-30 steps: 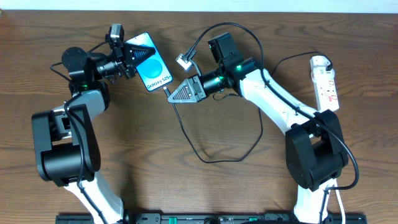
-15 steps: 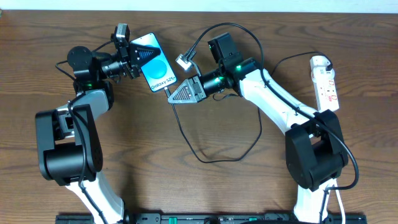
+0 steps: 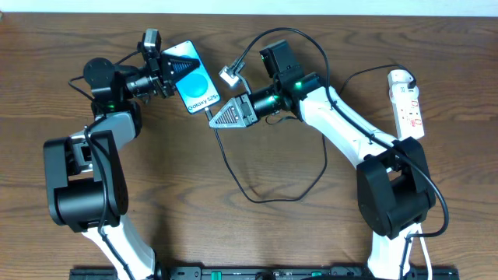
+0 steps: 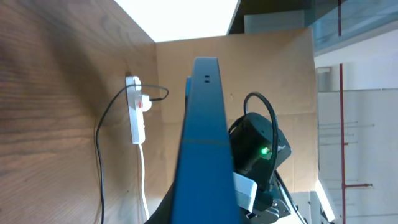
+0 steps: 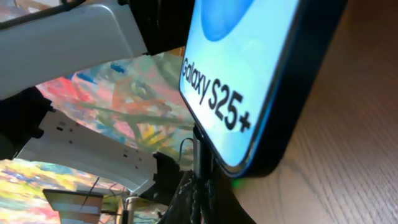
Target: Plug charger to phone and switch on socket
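The phone (image 3: pixel 198 85) has a bright blue screen reading "Galaxy S25+" and is held tilted above the table at the back left. My left gripper (image 3: pixel 167 74) is shut on its upper end; the left wrist view shows the phone edge-on (image 4: pixel 202 143). My right gripper (image 3: pixel 216 117) is shut on the charger's black plug tip (image 3: pixel 208 111), which is at the phone's lower edge. In the right wrist view the plug (image 5: pixel 202 155) sits right under the phone's bottom rim (image 5: pixel 249 74); whether it is seated I cannot tell. The white socket strip (image 3: pixel 408 101) lies at the far right.
The black charger cable (image 3: pixel 264 198) loops across the middle of the table and runs up to the socket strip. A small white camera is mounted by the right gripper. The strip and its white cord also show in the left wrist view (image 4: pixel 135 115).
My left gripper has shifted the phone slightly right, towards the plug in my right gripper. The right arm has stayed still.
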